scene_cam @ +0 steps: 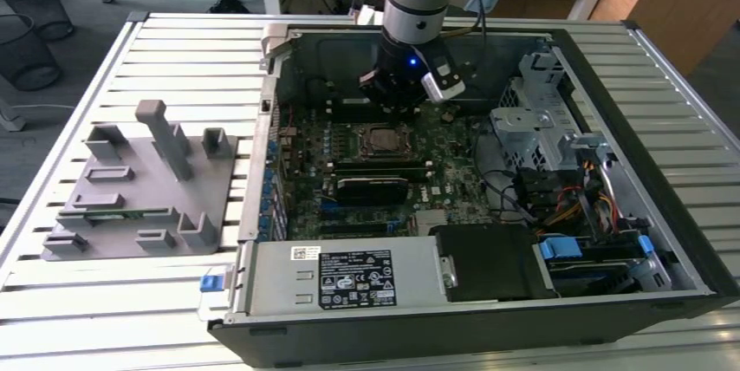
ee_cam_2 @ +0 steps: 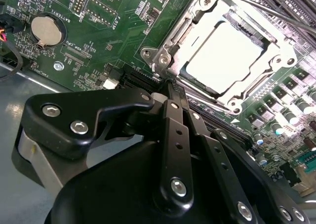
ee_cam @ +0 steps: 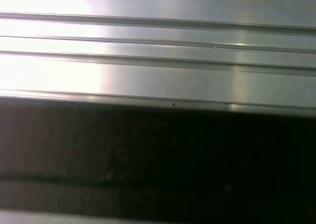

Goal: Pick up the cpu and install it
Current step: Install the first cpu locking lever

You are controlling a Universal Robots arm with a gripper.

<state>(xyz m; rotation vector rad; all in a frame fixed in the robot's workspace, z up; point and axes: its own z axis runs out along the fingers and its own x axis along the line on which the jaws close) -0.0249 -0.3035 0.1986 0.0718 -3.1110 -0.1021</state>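
The arm reaches down from the far side into the open computer case (scene_cam: 647,215), which lies on its side on the slatted metal bench (scene_cam: 173,42). The pincer (scene_cam: 391,104) hangs inside the case just beyond the far edge of the socket (scene_cam: 379,140), low over the green motherboard (scene_cam: 445,159). In the second wrist view the black fingers (ee_cam_2: 174,116) run up side by side to a narrow tip right at the corner of the socket frame (ee_cam_2: 170,39), pressed together with nothing between them. And there is the cpu (ee_cam_2: 222,54), its pale silver top lying flat inside that metal frame, seated in the socket and clear of the fingers. A round coin battery (ee_cam_2: 46,29) sits on the board away from the socket in that same view. Back in the exterior view, long black memory slots (scene_cam: 373,167) run just on the near side of the socket, and the grey power supply (scene_cam: 341,277) with its label fills the near edge of the case. Out on the exterior view's left, well apart from the case, a grey holder tray (scene_cam: 133,185) with upright posts rests on the bench. The first wrist view catches bright metal slats (ee_cam: 158,61) above a dark band.
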